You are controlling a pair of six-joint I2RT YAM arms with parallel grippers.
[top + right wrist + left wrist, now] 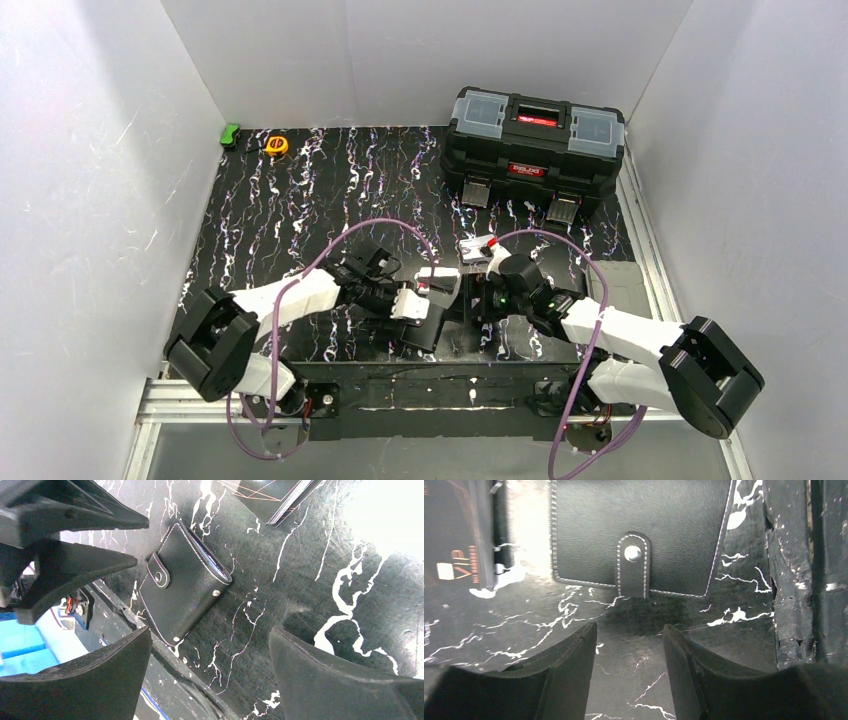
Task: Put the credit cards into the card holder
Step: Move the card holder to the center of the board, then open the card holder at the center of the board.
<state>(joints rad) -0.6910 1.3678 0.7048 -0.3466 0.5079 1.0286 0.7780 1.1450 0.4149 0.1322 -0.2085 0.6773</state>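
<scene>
The card holder [639,525] is a black square wallet, folded shut with its clasp tab snapped, lying flat near the table's front edge. My left gripper [629,630] is open and empty just short of the tab side. My right gripper [209,635] is open and empty, with the card holder [185,587] ahead and left of it, apart from both fingers. A small stack of credit cards [478,248] lies just beyond; it shows dark with orange print in the right wrist view [274,495] and in the left wrist view [454,550]. In the top view both grippers [440,312] [487,300] face each other.
A large black toolbox [533,150] stands at the back right. A yellow tape measure [276,145] and a green object [230,134] lie at the back left. The table's raised front edge [794,605] runs close beside the card holder. White walls enclose the table.
</scene>
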